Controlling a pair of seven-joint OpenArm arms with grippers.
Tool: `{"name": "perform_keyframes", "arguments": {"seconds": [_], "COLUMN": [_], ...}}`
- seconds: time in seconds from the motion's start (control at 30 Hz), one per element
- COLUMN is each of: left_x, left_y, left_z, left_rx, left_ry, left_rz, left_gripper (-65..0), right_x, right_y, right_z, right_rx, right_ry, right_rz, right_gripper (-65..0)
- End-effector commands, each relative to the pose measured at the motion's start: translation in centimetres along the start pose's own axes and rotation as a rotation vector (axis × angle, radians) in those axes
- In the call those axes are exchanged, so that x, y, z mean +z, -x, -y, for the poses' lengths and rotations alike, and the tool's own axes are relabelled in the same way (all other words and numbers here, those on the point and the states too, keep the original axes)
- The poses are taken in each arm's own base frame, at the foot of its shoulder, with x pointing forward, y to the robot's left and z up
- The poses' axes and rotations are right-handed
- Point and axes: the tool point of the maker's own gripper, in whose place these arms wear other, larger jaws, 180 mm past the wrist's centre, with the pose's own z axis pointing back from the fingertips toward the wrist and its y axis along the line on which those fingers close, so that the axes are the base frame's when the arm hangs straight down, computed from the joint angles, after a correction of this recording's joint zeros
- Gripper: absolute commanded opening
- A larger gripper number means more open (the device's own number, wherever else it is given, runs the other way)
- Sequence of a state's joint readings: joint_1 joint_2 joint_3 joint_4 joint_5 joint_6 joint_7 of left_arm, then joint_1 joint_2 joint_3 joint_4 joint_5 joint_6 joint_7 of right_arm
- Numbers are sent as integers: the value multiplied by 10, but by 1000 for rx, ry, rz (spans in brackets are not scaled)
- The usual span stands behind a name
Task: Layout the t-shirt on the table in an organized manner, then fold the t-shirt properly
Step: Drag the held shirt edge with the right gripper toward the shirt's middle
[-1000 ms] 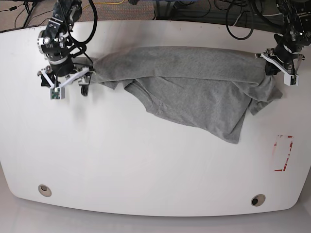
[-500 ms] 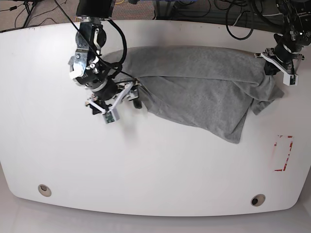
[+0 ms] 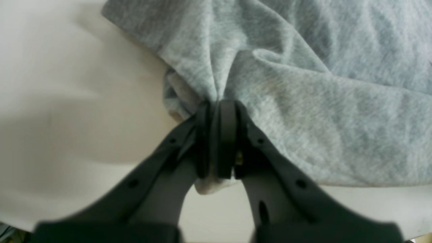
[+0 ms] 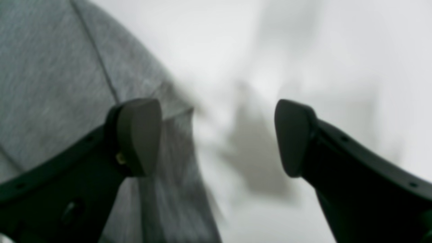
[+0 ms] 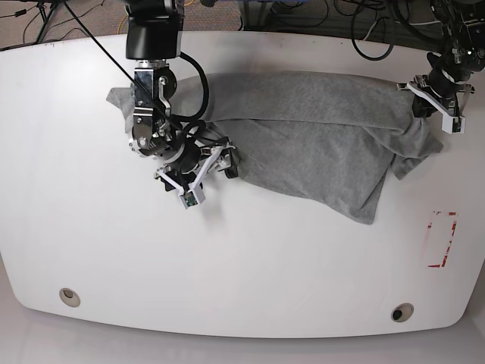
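One white surface [image 5: 227, 258], carrying one grey t-shirt [image 5: 318, 136] bunched across its far half, from about 11 to 2 o'clock. Two round grommet holes [image 5: 70, 296] near the front edge; one red-outlined rectangle [image 5: 442, 240] at 4 o'clock. Left hand [image 3: 216, 135] at 2 o'clock, pressed together on a pinch of shirt fabric. Right hand [image 4: 216, 138] at 10 o'clock, spread wide, holding nothing, one finger [image 4: 138, 135] over the shirt's hem.

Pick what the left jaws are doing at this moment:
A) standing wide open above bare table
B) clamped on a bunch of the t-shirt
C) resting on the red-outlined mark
B: in the left wrist view the left gripper has its jaws pressed together on gathered fabric of the t-shirt.
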State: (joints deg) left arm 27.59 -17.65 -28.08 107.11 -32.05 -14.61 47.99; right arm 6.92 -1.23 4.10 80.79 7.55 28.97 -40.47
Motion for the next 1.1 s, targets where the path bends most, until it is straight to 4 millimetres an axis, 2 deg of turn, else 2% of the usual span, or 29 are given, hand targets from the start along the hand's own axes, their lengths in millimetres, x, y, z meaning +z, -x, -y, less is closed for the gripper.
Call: {"name": "perform_keyframes", "arguments": {"seconds": [0.0, 0.13, 0.23, 0.4, 0.6, 0.7, 0.83, 1.0, 1.07], "left_x": [4, 4, 4, 4, 4, 4, 4, 4, 4], "left_y": [-13, -13, -14, -14, -14, -14, -14, -14, -14], "left_z": [-1, -1, -1, -1, -1, -1, -1, -1, -1], "left_rx": [-18, -19, -19, -19, -18, -18, -19, -19, -19], "left_ry": [0, -3, -3, -3, 0, 0, 1, 1, 1], "left_rz": [41, 40, 43, 43, 44, 44, 44, 44, 44], "left_gripper": [-644, -644, -644, -644, -644, -644, -644, -644, -644], "right_x": [-4, -8, -13, -17, -25, -30, -35, -36, -36], "right_y": [-22, -21, -23, -13, 2, 4, 13, 8, 8], "right_z": [-2, -4, -21, -38, -47, -50, -49, -48, -48], "right_rx": [5, -3, -7, 8, -8, -29, -46, -41, -40], "right_ry": [-19, -28, -58, -93, -118, -128, -132, -131, -131], "right_rz": [51, 44, 46, 26, -7, 11, -2, 4, 3], "right_gripper": [-147, -147, -147, -147, -152, -203, -320, -460, -496]}}
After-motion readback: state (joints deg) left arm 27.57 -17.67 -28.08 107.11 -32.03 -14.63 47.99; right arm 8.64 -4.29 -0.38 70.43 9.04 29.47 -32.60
